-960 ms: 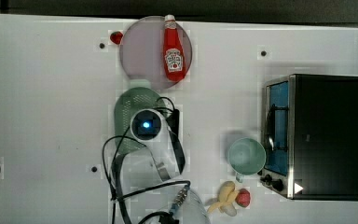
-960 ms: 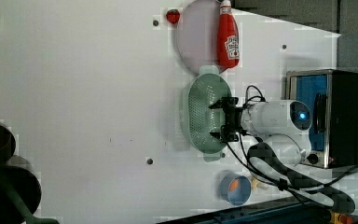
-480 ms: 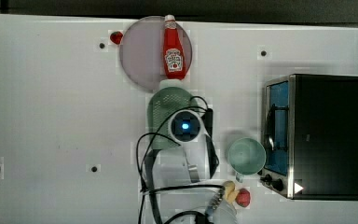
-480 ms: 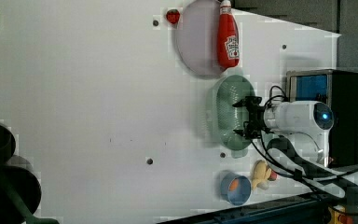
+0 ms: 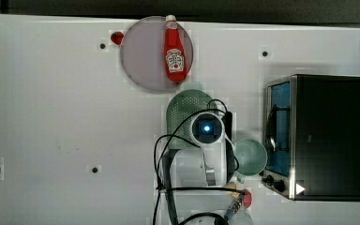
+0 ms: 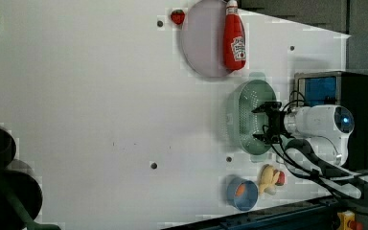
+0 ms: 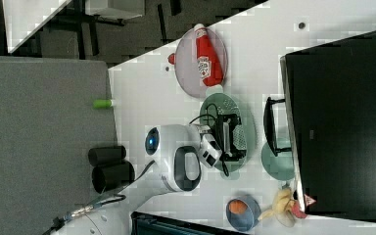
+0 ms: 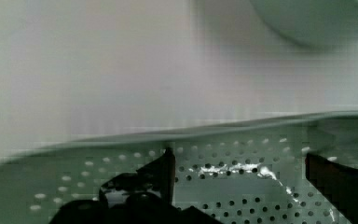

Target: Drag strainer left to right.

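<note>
The strainer (image 5: 183,112) is a pale green perforated oval standing just below the grey plate in the top view, close to the green cup (image 5: 250,157). My gripper (image 5: 207,129) points down into its basin, on the side nearer the cup. In the left view, the gripper (image 6: 264,125) reaches into the strainer (image 6: 247,115) from the left view's right. The wrist view shows both black fingers (image 8: 164,170) wide apart and open in front of the strainer's holed wall (image 8: 242,163), with nothing clamped between them. The right view shows the gripper (image 7: 231,136) over the strainer (image 7: 215,110).
A ketchup bottle (image 5: 175,49) lies on the grey plate (image 5: 143,54), with a small red item (image 5: 116,37) beside it. A black toaster oven (image 5: 318,136) stands at the top view's right. A blue bowl (image 6: 242,193) and toy food (image 6: 270,176) lie near the arm's base.
The arm and the strainer have slid together toward the top view's right, ending close to the green cup. The fingers stayed open.
</note>
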{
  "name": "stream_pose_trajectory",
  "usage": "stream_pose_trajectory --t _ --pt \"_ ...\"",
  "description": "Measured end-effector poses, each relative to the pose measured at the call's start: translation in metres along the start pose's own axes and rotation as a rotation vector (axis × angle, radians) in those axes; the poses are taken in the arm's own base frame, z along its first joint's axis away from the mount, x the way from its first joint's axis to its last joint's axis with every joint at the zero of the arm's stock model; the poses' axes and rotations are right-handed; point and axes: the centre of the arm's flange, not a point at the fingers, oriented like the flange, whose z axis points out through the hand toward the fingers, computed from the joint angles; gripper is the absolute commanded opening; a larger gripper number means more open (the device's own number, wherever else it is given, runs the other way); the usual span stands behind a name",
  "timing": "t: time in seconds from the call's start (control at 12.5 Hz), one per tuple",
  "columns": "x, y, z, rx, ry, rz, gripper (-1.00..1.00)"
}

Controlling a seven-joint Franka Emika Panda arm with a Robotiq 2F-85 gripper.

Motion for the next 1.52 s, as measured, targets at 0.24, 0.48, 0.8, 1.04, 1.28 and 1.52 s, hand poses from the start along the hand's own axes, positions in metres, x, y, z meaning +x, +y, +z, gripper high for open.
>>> stream_pose_trajectory --t 0.24,0.48,0.8,1.04,1.28,1.52 --pt "-0.001 -0.008 0.0 0.007 -0.002 -0.091 1.0" --pt "-0.001 -0.004 -0.017 0.011 0.005 -0.194 1.0" --pt "-0.035 -0.017 -0.107 0.068 0.03 -0.324 1.0" --pt "-0.054 -0.018 -0.222 0.073 0.091 -0.357 1.0" --pt "-0.049 0.008 -0.307 0.09 -0.023 -0.388 1.0" --pt "-0.03 0.021 -0.353 0.077 -0.091 -0.516 1.0"
